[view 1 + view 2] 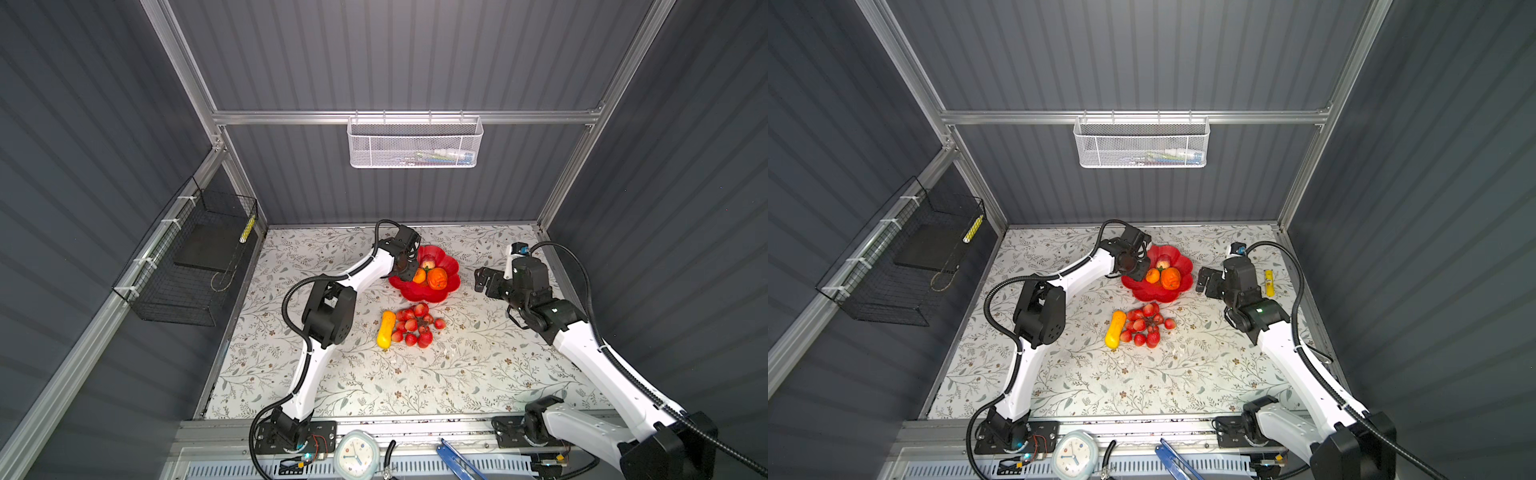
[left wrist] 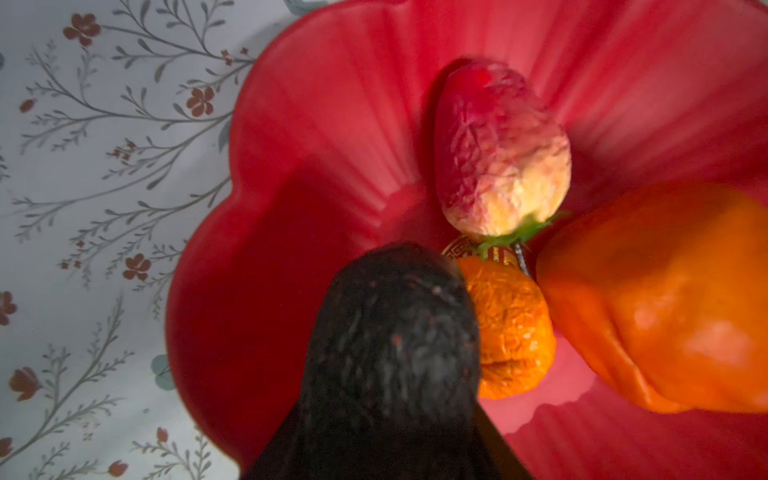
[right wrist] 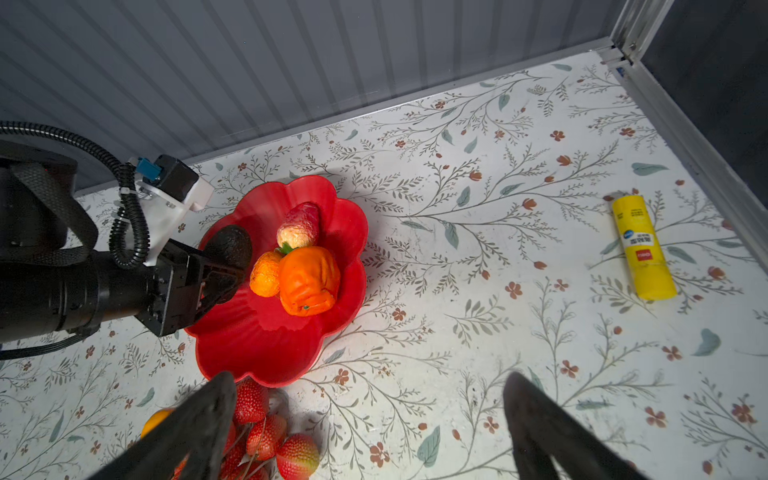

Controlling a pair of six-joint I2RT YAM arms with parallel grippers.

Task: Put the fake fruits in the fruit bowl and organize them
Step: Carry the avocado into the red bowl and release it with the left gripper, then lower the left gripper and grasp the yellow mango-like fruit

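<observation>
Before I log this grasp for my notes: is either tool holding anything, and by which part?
The left tool grips the dark avocado by its near end, its rounded far end over the red bowl. The right tool is open and empty.

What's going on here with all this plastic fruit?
This robot is filling a red bowl with fruit. The left end effector has an avocado between its jaws, low over the bowl; whether it grips or is letting go is unclear. A strawberry, a small orange and a bigger orange fruit lie in it. A yellow fruit and a red bunch wait on the table. The right end effector hangs open beside the bowl, empty.
</observation>
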